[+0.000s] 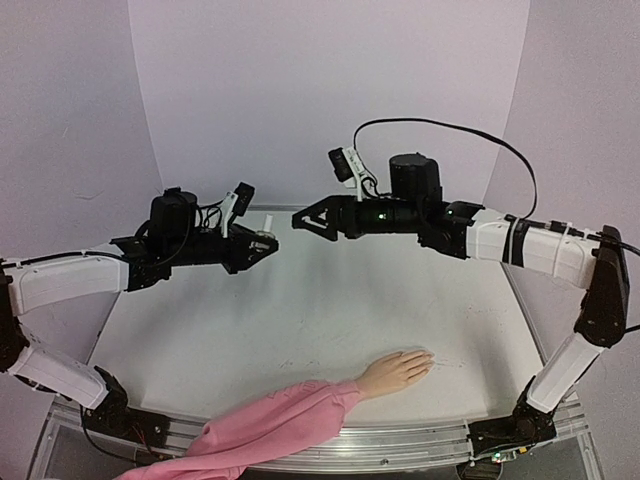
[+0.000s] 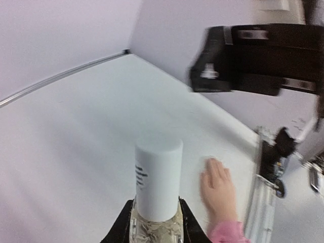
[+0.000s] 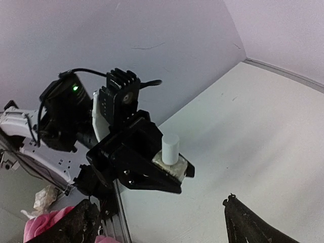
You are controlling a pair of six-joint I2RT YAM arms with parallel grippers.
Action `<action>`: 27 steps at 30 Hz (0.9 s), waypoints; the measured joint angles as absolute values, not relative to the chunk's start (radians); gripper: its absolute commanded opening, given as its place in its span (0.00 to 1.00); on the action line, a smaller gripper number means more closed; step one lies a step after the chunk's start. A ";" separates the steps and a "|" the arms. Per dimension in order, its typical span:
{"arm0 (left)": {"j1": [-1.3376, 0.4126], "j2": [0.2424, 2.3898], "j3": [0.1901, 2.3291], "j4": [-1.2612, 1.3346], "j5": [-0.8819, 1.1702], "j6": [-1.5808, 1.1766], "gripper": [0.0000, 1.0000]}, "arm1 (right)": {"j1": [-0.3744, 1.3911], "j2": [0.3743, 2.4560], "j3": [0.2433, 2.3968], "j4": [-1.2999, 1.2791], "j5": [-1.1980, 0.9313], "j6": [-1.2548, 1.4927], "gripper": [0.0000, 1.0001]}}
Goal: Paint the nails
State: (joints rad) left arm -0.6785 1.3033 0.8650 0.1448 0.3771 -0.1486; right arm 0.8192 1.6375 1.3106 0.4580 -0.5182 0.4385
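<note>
The peach mannequin hand (image 1: 398, 372) lies palm down near the table's front edge, its pink sleeve (image 1: 270, 425) trailing to the front left. Its nails (image 1: 424, 358) are too small to tell from the fingertips. The hand also shows in the left wrist view (image 2: 218, 191). My left gripper (image 1: 262, 243) is raised over the table's back left and is shut on a small bottle (image 2: 158, 179) with a white cap, held upright. My right gripper (image 1: 305, 220) is open and empty, facing the bottle from the right with a small gap. In the right wrist view the bottle (image 3: 170, 148) sits ahead of the spread fingers (image 3: 250, 223).
The white table (image 1: 330, 310) is ringed by pale lilac walls. A metal rail (image 1: 400, 440) runs along the front edge, and the sleeve hangs over it. Both arm bases stand at the near corners.
</note>
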 measured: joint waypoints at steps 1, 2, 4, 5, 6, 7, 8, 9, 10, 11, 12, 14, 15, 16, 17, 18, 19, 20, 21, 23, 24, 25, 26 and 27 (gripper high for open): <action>-0.667 1.304 0.871 0.148 0.470 -0.159 0.00 | 0.809 1.637 1.310 0.467 -0.561 0.427 0.82; -0.665 1.310 0.882 0.149 0.578 -0.168 0.00 | 0.802 1.637 1.306 0.482 -0.608 0.418 0.75; -0.677 1.328 0.920 0.153 0.778 -0.190 0.00 | 0.805 1.637 1.291 0.529 -0.696 0.409 0.67; -0.686 1.336 0.939 0.162 0.859 -0.200 0.00 | 0.811 1.637 1.283 0.558 -0.734 0.412 0.63; -0.696 1.338 0.952 0.169 0.927 -0.208 0.00 | 0.815 1.637 1.275 0.585 -0.769 0.418 0.58; -0.706 1.338 0.961 0.176 0.982 -0.210 0.00 | 0.817 1.637 1.268 0.614 -0.801 0.424 0.55; -0.715 1.338 0.967 0.183 1.026 -0.212 0.00 | 0.822 1.638 1.264 0.633 -0.822 0.430 0.51; -0.723 1.338 0.973 0.184 1.060 -0.215 0.00 | 0.826 1.639 1.262 0.664 -0.866 0.444 0.47; -0.728 1.340 0.978 0.185 1.089 -0.218 0.00 | 0.828 1.640 1.262 0.685 -0.889 0.448 0.45; -0.731 1.342 0.983 0.185 1.115 -0.218 0.00 | 0.833 1.642 1.262 0.711 -0.912 0.455 0.43; -0.733 1.345 0.987 0.186 1.134 -0.219 0.00 | 0.838 1.644 1.262 0.734 -0.929 0.464 0.42; -0.742 1.360 0.997 0.191 1.165 -0.220 0.00 | 0.844 1.650 1.262 0.770 -0.961 0.477 0.38; -0.747 1.370 1.001 0.192 1.179 -0.220 0.00 | 0.848 1.654 1.262 0.783 -0.973 0.481 0.36; -0.751 1.378 1.002 0.193 1.187 -0.220 0.00 | 0.850 1.656 1.263 0.791 -0.980 0.484 0.33; -0.753 1.386 1.002 0.192 1.194 -0.220 0.00 | 0.854 1.659 1.263 0.797 -0.986 0.489 0.30; -0.754 1.392 1.002 0.192 1.198 -0.220 0.00 | 0.857 1.663 1.263 0.804 -0.992 0.494 0.26; -0.757 1.397 1.002 0.191 1.202 -0.220 0.00 | 0.859 1.666 1.263 0.809 -0.999 0.496 0.22; -0.757 1.400 1.002 0.191 1.205 -0.220 0.00 | 0.860 1.669 1.263 0.812 -1.004 0.496 0.17; -0.757 1.401 1.002 0.191 1.205 -0.220 0.00 | 0.860 1.671 1.263 0.817 -1.013 0.501 0.14; -0.755 1.401 1.002 0.191 1.211 -0.220 0.00 | 0.864 1.675 1.263 0.827 -1.020 0.503 0.09; -0.754 1.401 1.002 0.191 1.212 -0.224 0.00 | 0.865 1.678 1.263 0.833 -1.022 0.502 0.08; -0.754 1.401 1.002 0.191 1.211 -0.228 0.00 | 0.865 1.679 1.263 0.837 -1.024 0.501 0.05; -0.754 1.401 1.002 0.191 1.210 -0.231 0.00 | 0.865 1.681 1.263 0.841 -1.025 0.499 0.00; -0.754 1.401 1.002 0.190 1.210 -0.232 0.00 | 0.865 1.683 1.263 0.846 -1.029 0.499 0.00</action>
